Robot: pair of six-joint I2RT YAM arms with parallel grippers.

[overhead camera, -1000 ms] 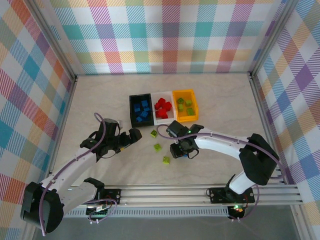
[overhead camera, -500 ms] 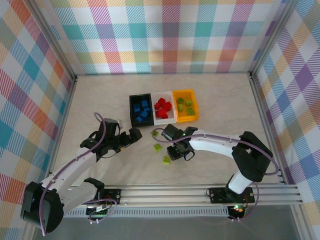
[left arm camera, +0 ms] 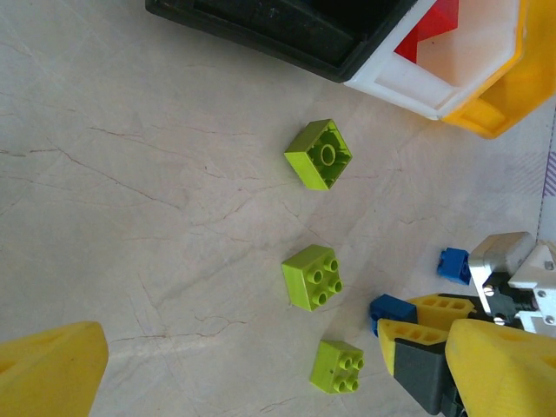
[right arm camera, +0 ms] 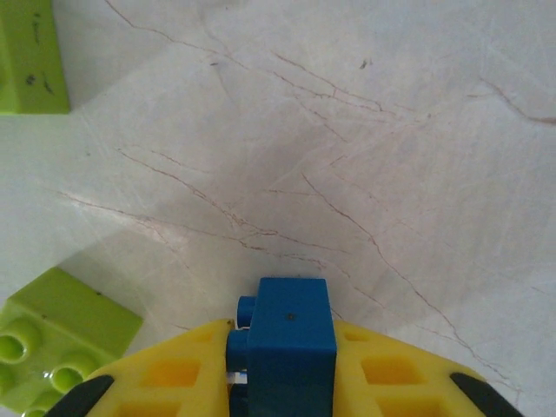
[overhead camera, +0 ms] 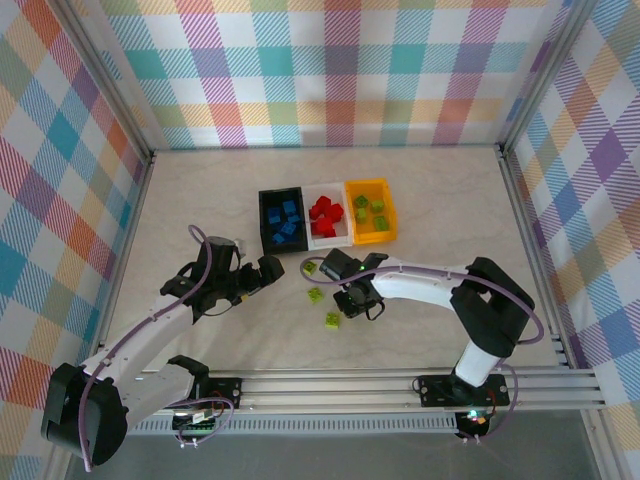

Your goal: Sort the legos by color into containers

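Lowered since earlier: my right gripper, now pinching blue brick low at desk, beside three loose green bricks. My left gripper spread wide, near black bin.

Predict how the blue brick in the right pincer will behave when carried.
Probably stiff and light: the blue brick is small moulded plastic. Its smooth sides could slip, as the right pincer grips it only at the tips.

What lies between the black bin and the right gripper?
One lime green brick lies between the black bin and the right gripper, which holds a blue brick. It touches neither; the top external view shows it.
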